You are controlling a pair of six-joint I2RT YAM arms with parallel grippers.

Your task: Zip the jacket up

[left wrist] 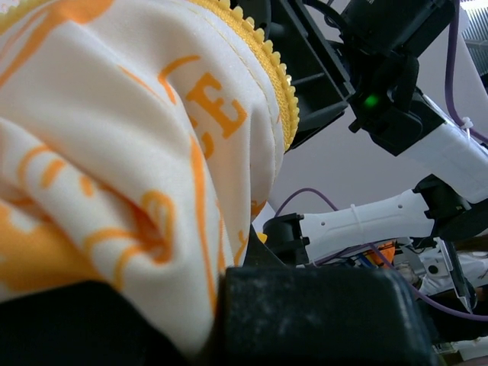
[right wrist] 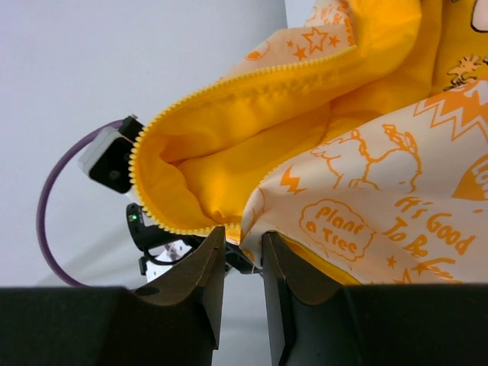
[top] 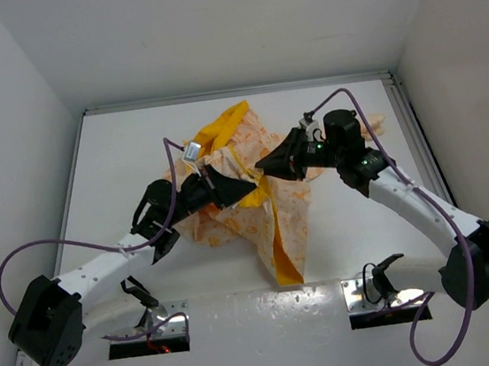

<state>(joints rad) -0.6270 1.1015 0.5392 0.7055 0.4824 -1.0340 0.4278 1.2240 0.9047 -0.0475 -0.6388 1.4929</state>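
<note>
The jacket [top: 249, 222] lies crumpled mid-table, cream with orange print, its yellow lining turned out at the back and front. My left gripper [top: 247, 185] comes in from the left and is shut on a fold of it. In the left wrist view the printed fabric [left wrist: 114, 152] fills the left half of the frame and runs down into my left gripper [left wrist: 229, 267]; the yellow zipper teeth [left wrist: 278, 91] curve above. My right gripper [top: 265, 164] meets it from the right. In the right wrist view my right gripper [right wrist: 242, 232] is nearly closed on the jacket's [right wrist: 366, 191] cream edge below the looping zipper teeth [right wrist: 229, 84].
White walls enclose the table [top: 135, 161] on three sides. Two slots with black brackets [top: 146, 324] sit at the near edge. Purple cables [top: 341, 95] loop off both arms. The two grippers' tips are almost touching.
</note>
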